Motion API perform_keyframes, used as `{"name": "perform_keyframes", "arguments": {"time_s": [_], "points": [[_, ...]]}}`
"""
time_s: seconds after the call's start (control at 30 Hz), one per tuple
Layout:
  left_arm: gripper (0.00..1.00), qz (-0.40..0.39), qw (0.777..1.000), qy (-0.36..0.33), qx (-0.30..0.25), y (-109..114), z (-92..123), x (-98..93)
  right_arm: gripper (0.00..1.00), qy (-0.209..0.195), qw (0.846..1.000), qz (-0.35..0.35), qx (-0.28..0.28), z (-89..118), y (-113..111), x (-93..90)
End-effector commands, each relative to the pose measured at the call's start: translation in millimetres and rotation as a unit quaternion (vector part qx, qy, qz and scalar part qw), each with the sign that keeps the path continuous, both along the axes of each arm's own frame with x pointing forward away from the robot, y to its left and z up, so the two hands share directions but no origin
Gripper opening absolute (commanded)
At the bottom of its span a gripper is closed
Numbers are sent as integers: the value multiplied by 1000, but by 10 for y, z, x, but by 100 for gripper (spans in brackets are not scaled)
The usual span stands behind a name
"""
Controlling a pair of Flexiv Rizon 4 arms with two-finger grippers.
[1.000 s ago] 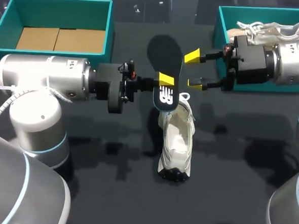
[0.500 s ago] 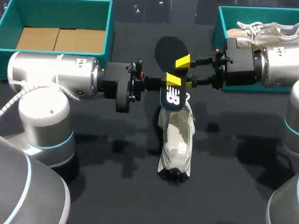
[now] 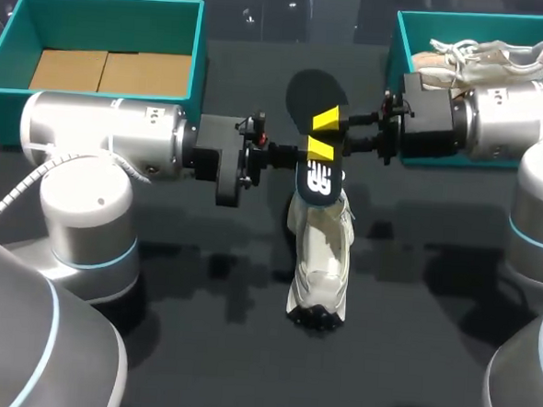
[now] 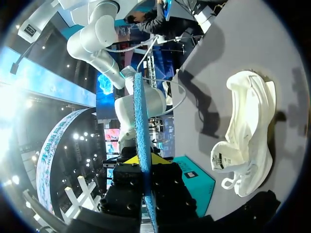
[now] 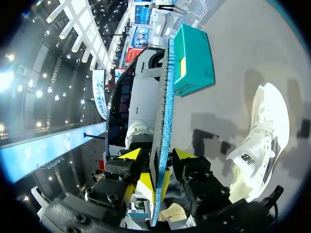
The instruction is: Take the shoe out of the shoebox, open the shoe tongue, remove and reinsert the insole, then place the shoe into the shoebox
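Step in hand: the insole [image 3: 308,90] is out of the shoe [image 3: 322,253] and held in the air. I judge this the pass between my 2 arms before reinserting it.
Left tool: my left tool [image 4: 144,165] is clamped on the insole near its middle, holding it roughly flat.
Right tool: my right tool [image 5: 156,155] straddles the same insole. Its 2 yellow tips stand apart on either side, with gaps showing, so it grips nothing yet.
Shoe: white, on the dark tabletop [image 3: 428,361] just below the insole, mouth facing up.
Next move: my right tool should close on the insole. One end must then be aimed down into the shoe's mouth.
Around: 1 teal shoebox [image 3: 200,51] lined with cardboard at my left. A 2nd teal shoebox [image 3: 402,36] at my right holds another shoe [image 3: 488,55].
In the way: the tongue and laces may block the mouth, and the loose shoe may slide.
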State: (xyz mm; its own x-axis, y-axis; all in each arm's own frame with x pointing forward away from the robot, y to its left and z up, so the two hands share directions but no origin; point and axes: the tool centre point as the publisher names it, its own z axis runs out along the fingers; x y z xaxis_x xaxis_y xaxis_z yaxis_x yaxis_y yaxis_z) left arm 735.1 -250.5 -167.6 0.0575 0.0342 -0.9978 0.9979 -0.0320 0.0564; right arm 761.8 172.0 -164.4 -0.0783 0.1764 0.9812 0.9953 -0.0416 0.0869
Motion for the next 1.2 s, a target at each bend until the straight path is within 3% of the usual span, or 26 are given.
{"name": "perform_keyframes", "arguments": {"time_s": [0.03, 0.1, 0.13, 0.17, 0.4, 0.43, 0.47, 0.5, 0.53, 0.73, 0.93, 1.2], "points": [[0, 2, 1000, -3, -1, -13, -26, -2, 30, 3, 1000, -3, 1, -24, 18, -15], [0, 2, 1000, -4, -1, -16, -32, -4, 25, 4, 1000, -2, 2, -28, 22, -17], [0, 3, 1000, -4, -1, -17, -35, -5, 3, 4, 1000, -1, 2, -31, 26, -17], [0, 3, 1000, -4, -1, -17, -36, -5, 0, 5, 1000, -1, 2, -32, 28, -17], [0, 5, 1000, -8, 1, -21, -47, -26, 0, 4, 1000, 1, 2, -29, 39, -26], [14, 6, 1000, -8, 1, -16, -48, -31, 0, 4, 1000, 2, 2, -31, 40, -28], [40, 7, 1000, -7, 2, -3, -44, -38, 0, 3, 1000, 3, 3, -34, 42, -30], [80, 7, 1000, -7, 2, 20, -31, -50, 0, 3, 1000, 3, 3, -38, 43, -33], [100, 8, 1000, -6, 2, 48, -13, -61, 0, 3, 1000, 4, 3, -44, 44, -37], [100, 19, 999, 29, 6, 378, 103, -61, 0, 6, 1000, 6, 11, -131, 2, -88], [100, 8, 996, 44, 72, 799, 187, 58, 0, 17, 1000, 4, 16, -213, -10, -151], [100, 8, 996, 44, 72, 799, 187, 58, 0, 23, 999, 11, 24, -285, -11, -188]]}}
